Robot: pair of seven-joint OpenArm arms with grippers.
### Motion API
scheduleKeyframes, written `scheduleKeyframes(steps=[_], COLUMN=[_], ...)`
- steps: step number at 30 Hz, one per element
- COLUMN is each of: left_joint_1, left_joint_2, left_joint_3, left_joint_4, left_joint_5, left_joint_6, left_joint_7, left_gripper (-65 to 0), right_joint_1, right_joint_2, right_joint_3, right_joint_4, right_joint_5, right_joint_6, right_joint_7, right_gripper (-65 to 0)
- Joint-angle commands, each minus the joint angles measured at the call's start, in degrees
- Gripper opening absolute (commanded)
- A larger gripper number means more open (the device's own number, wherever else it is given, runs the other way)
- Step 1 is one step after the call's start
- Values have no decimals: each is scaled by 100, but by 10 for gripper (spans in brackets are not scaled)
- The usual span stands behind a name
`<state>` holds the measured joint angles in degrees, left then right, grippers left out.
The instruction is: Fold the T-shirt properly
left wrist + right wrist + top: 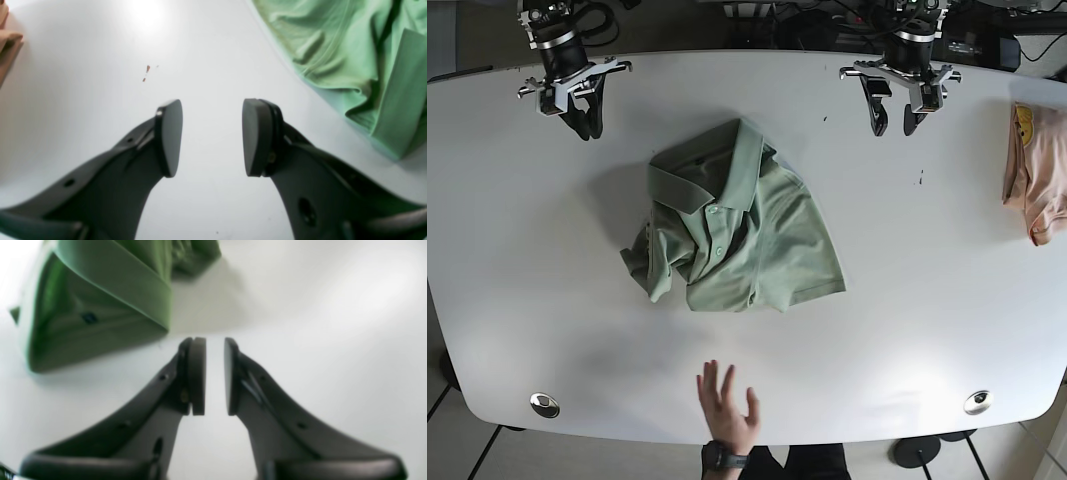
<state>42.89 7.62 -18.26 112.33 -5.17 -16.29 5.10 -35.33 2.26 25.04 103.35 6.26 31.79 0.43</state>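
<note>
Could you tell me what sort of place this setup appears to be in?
Probably a robotics lab or data-collection station: a white table with two arms mounted at its far edge, cables behind them, a green shirt laid out, and a person's hand at the near edge.

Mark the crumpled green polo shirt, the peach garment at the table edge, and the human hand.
crumpled green polo shirt [757, 240], base view, on its chest panel
peach garment [1032, 175], base view, on its middle
human hand [727, 405], base view, on the palm

Overhead base view; two close, table-facing wrist views
</note>
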Motion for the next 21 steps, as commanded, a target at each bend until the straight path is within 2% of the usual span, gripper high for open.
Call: scheduleKeyframes(steps=[1, 3, 4, 5, 7, 8, 10, 14, 17, 18, 21], left_joint_1=[-144, -171, -180, -188, -250, -259, -320, -514, -637, -760, -795], left_joint_2=[-19, -124, -203, -327, -423, -441, -441, -441, -441, -441, -450], left_joint_3=[2, 11, 143, 239, 266, 266, 274, 239, 239, 231, 231], left_joint_4=[85, 59, 50, 50, 50, 41, 41, 41, 33, 33, 33], left_joint_5=[-50, -50, -50, -50, -50, -50, -50, -6, -6, -6, -6], left_joint_6=[-1, -1, -1, -1, -1, -1, -1, -1, -1, -1, -1], left_joint_7=[-137, -137, -137, -137, -137, -137, -137, -119, 338, 400, 408], left_gripper=[-389, -389, -389, -388, -378, -322, -225, -217, -217, -217, -217], right_joint_1=[258, 496, 680, 830, 883, 909, 883, 927, 1050, 1138, 1357], right_joint_2=[51, 16, 16, 33, 42, 51, 147, 376, 605, 763, 877], right_joint_3=[15, 15, -73, -284, -583, -926, -1480, -2323, -2886, -3080, -3282], right_joint_4=[96, 113, 113, 131, 307, 491, 746, 737, 403, 219, -177], right_joint_5=[108, 108, 108, 108, 108, 108, 108, 99, 64, 64, 64], right_joint_6=[271, 570, 764, 821, 821, 821, 821, 821, 821, 821, 821], right_joint_7=[-29, -381, -662, -900, -1137, -1322, -1638, -1928, -2007, -2007, -2007], right_gripper=[-556, -552, -514, -445, -346, -289, -222, -181, -187, -187, -184])
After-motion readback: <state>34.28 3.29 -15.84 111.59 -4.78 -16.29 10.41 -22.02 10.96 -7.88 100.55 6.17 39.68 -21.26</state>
